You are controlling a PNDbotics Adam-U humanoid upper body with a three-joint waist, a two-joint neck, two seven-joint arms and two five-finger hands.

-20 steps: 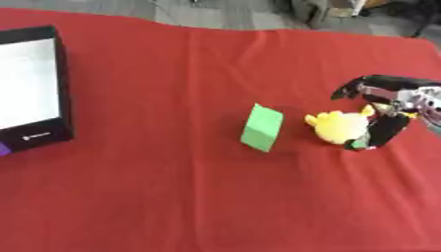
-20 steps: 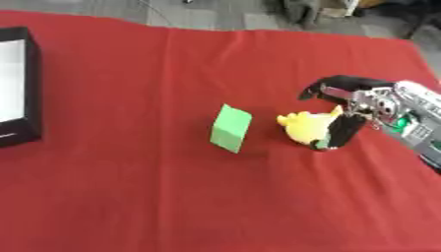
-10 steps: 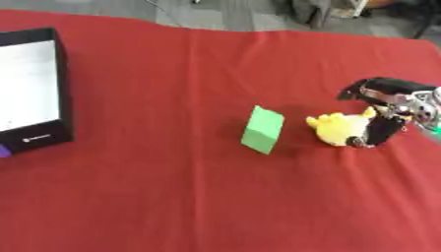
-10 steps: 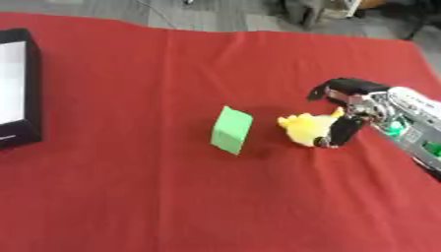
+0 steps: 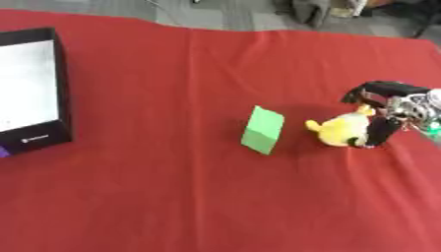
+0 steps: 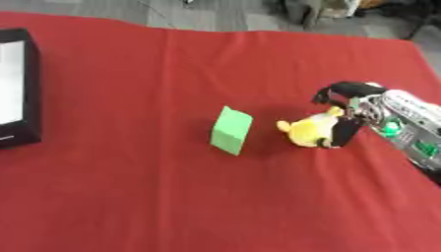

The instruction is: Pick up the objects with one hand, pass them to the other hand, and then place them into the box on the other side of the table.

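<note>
A yellow plush toy (image 6: 307, 130) lies on the red tablecloth right of centre. My right hand (image 6: 362, 105) comes in from the right and curls round the toy's right side, the thumb below it and the fingers arching over the top. A green block (image 6: 231, 130) stands upright just left of the toy, apart from it. The black box with a white inside (image 5: 34, 101) sits at the table's left edge. My left hand shows in no view.
The red cloth (image 5: 172, 197) spreads wide in front of and behind the objects. Grey floor and dark furniture legs (image 5: 314, 10) lie beyond the table's far edge.
My right hand has closed tighter round the yellow toy, the thumb drawing in under it. The toy and the green block stay where they were.
</note>
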